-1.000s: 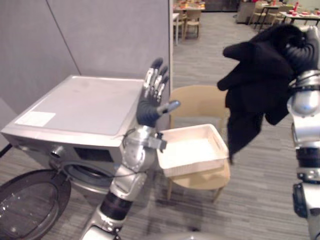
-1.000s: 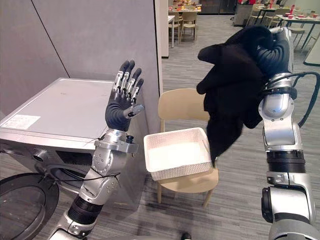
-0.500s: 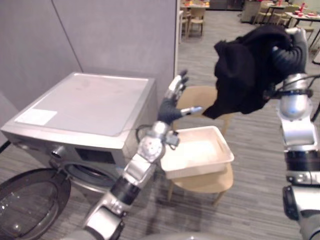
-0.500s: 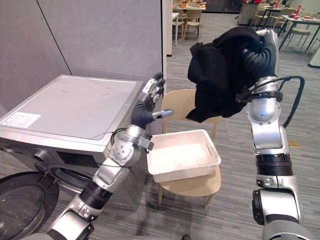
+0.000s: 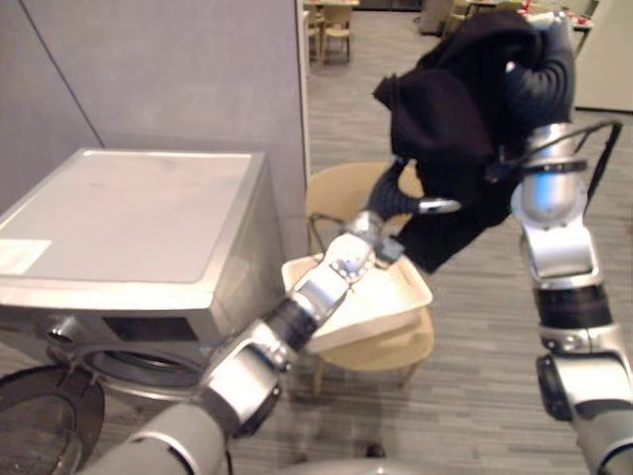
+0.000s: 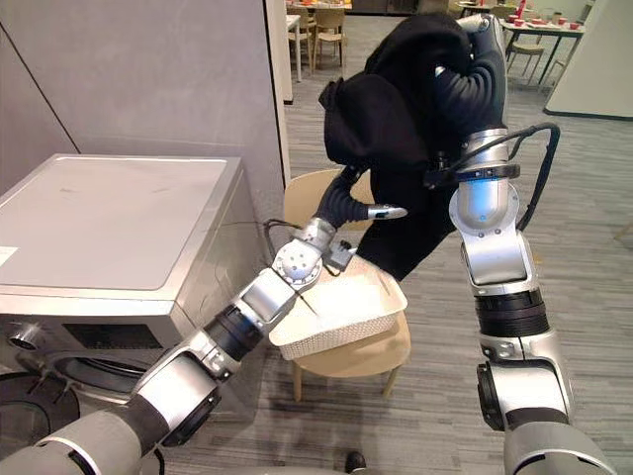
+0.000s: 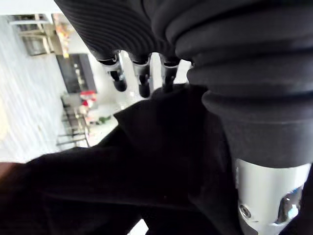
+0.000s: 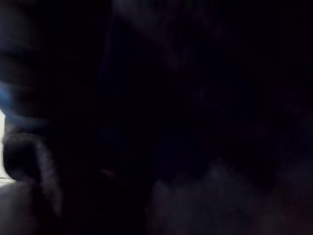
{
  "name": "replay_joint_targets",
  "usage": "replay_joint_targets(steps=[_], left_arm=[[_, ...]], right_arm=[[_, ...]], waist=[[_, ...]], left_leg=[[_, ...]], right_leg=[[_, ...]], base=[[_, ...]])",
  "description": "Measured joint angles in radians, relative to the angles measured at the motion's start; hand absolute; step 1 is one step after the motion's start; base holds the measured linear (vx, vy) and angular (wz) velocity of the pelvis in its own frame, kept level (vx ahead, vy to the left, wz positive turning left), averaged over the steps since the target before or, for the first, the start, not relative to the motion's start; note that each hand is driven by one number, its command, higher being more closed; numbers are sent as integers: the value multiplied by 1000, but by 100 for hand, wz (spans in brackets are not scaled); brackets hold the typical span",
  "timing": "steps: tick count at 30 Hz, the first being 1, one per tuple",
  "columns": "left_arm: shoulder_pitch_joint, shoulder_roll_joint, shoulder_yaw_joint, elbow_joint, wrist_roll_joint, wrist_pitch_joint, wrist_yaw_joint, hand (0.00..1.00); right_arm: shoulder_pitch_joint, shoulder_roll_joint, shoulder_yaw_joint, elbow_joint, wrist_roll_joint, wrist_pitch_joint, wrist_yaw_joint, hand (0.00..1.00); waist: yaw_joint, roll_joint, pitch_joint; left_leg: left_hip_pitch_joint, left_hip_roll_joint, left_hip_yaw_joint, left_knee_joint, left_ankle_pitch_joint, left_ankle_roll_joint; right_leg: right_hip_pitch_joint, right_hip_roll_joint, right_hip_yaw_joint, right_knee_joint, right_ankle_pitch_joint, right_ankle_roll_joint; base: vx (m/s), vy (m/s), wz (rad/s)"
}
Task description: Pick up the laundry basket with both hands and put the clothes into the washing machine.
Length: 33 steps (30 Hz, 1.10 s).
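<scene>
My right arm is up high. My right hand (image 6: 473, 69) is buried in a black piece of clothing (image 6: 386, 119), so I cannot tell how it grips. The cloth is bunched over that hand, up in the air. A long part of it hangs down toward the chair.

My left arm reaches out from low on my left, across the front of the white laundry basket (image 6: 326, 341). My left hand (image 6: 351, 205) is up against the lower side of the black cloth. Its fingers (image 7: 144, 85) are straight and close side by side, with their dark tips touching the cloth. The thumb (image 6: 388, 211) sticks out to the side, away from the fingers. That hand is not closed on anything.

The laundry basket sits on the seat of a light wooden chair (image 6: 366, 354). It looks a bit tipped. Neither of my hands is holding it. The hanging end of the black cloth is above the far side of the basket.

The washing machine (image 6: 109, 223) is on my left, just beside the chair. It has a flat silver top. Its round door (image 5: 40, 435) hangs open low at the front. A grey wall (image 6: 148, 79) stands behind the machine. Far back in the room there are more tables and chairs (image 5: 331, 15).
</scene>
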Motion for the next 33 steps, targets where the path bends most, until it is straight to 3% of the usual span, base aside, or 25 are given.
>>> replay_joint_targets(steps=[12,20,23,24,33], left_arm=[[-132,-27,1,75,25,14,38,0],[-150,-29,11,17,-30,11,60,0],[-158,-21,15,-59,-33,8,66,0],[-158,-15,18,-88,-33,7,73,100],[-157,-12,83,-185,-31,3,82,100]], right_arm=[[-58,92,87,-37,10,-2,0,100],[-40,92,90,-110,10,-4,1,100],[20,109,66,-164,9,-41,3,100],[41,117,57,-174,8,-49,2,100],[153,128,-51,-192,5,-74,-2,100]], waist=[[-33,-11,10],[-34,-10,10],[-32,-9,11],[-32,-8,11],[-31,14,25]], left_leg=[[21,0,78,2,-22,2],[29,0,92,2,-28,1],[30,-5,95,2,-28,2],[31,-5,96,2,-28,2],[33,-4,85,3,-28,2]], right_leg=[[-21,12,83,-4,16,5],[-20,14,99,-6,17,6],[-19,14,100,-6,18,7],[-19,14,100,-6,18,8],[-9,12,82,-5,16,9]], base=[[-5,13,-21],[-1,5,-6],[0,0,0],[0,0,0],[-10,-6,3]])
